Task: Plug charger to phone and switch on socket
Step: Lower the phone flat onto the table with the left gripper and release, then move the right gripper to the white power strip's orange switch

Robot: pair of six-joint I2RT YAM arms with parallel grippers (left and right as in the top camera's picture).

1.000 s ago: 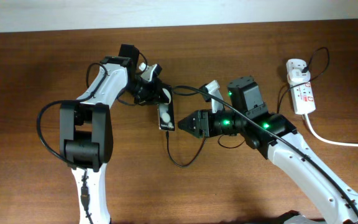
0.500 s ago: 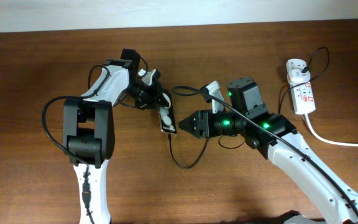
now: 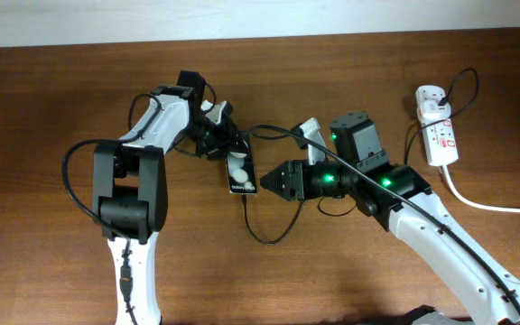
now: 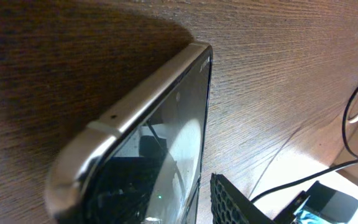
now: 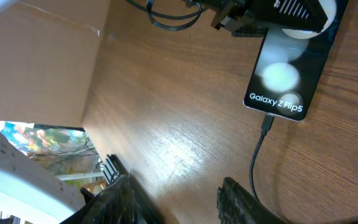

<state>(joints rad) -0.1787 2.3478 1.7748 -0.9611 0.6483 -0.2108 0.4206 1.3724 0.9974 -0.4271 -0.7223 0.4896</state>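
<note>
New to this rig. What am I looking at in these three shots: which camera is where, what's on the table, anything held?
Two robot arms, the left arm and the right arm, work at a wooden table. The wide picture is from a fixed camera overhead; the other two come from a camera on each wrist. On the table lie a phone, a thin black charger whose plug sits at the phone's bottom edge, apparently inserted, and a white socket with its white lead. The left gripper is at the phone's top end; whether it clamps it is unclear. The right gripper is open and empty, pointing at the phone.
</note>
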